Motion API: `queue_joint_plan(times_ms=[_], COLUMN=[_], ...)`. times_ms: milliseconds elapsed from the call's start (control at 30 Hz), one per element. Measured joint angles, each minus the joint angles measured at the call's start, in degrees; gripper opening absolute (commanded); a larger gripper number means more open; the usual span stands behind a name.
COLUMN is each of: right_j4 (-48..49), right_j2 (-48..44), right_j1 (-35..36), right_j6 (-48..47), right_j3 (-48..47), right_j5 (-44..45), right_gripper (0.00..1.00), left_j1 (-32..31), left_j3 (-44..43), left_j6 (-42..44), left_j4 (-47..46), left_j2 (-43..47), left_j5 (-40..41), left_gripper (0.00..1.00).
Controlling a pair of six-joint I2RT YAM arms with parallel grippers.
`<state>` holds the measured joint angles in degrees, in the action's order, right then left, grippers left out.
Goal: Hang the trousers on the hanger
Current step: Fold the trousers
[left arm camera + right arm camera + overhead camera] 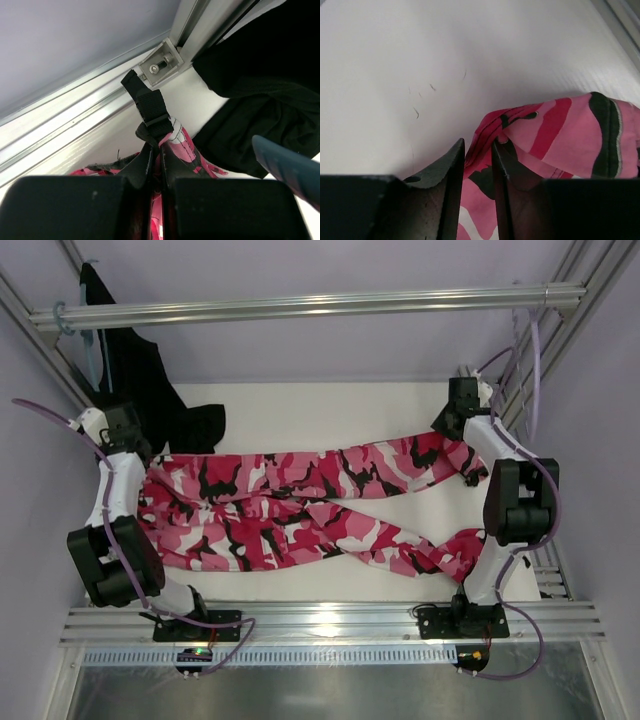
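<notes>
Closest to both wrist lenses are my own black fingers, and past them lies the white table [330,405], which fills the floor of a pale booth framed in aluminium bars, with a round metal rail [300,306] running across the back. Stretched over the table from side to side are the trousers [300,505], their two camouflage legs parting near the middle. My left claw [157,150] sits at the waist end by the left frame post, pressed together on the pink cloth, with a black webbing strap [150,105] sticking up out of the pinch. My right claw [478,150] is at the far right, over one leg's cuff; its fingers stand a little apart, with cloth in the narrow gap. A black garment [140,390] hangs from a teal hanger [62,318] at the rail's left end and spills onto the table just beside my left claw. At the rail's right end, a thin pale thing that I take for the hanger [537,350] hangs by its hook, well clear of the trousers. A small corner bracket [161,64] with one bolt joins the frame behind the strap.
</notes>
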<state>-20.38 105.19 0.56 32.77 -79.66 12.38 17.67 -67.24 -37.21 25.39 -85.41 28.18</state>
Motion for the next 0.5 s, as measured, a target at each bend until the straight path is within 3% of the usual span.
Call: queue_joint_plan(times_ms=[67, 167, 200, 300, 400, 500], right_j4=[0.5, 0.6, 0.4, -1.2, -2.0, -2.7], right_j2=[1.5, 3.1, 3.2, 3.1, 2.0, -1.2], right_j1=[0.3, 1.1, 1.4, 2.5, 3.7, 4.8], right_j6=[-1.6, -4.1, -4.8, -6.0, -6.3, -6.4], right_j3=[-0.9, -2.2, -2.4, -2.9, -1.4, 2.0], right_j5=[-1.9, -3.3, -3.4, -2.4, -0.9, 0.0], right_gripper=[0.32, 0.36, 0.38, 0.44, 0.54, 0.57], left_j1=[0.0, 0.0, 0.0, -0.1, -0.7, -2.0], left_j3=[-0.4, -0.5, -0.5, -0.7, -0.9, -0.9], left_j6=[0.0, -0.1, 0.0, 0.0, -0.2, -0.2], left_j4=[0.0, 0.0, 0.0, 0.1, 0.2, 0.8], left_j2=[-0.2, -0.1, -0.1, 0.3, 2.2, 5.6], left_j5=[0.2, 0.2, 0.1, -0.2, -0.4, -0.6], left_gripper=[0.01, 0.2, 0.32, 0.48, 0.59, 0.64])
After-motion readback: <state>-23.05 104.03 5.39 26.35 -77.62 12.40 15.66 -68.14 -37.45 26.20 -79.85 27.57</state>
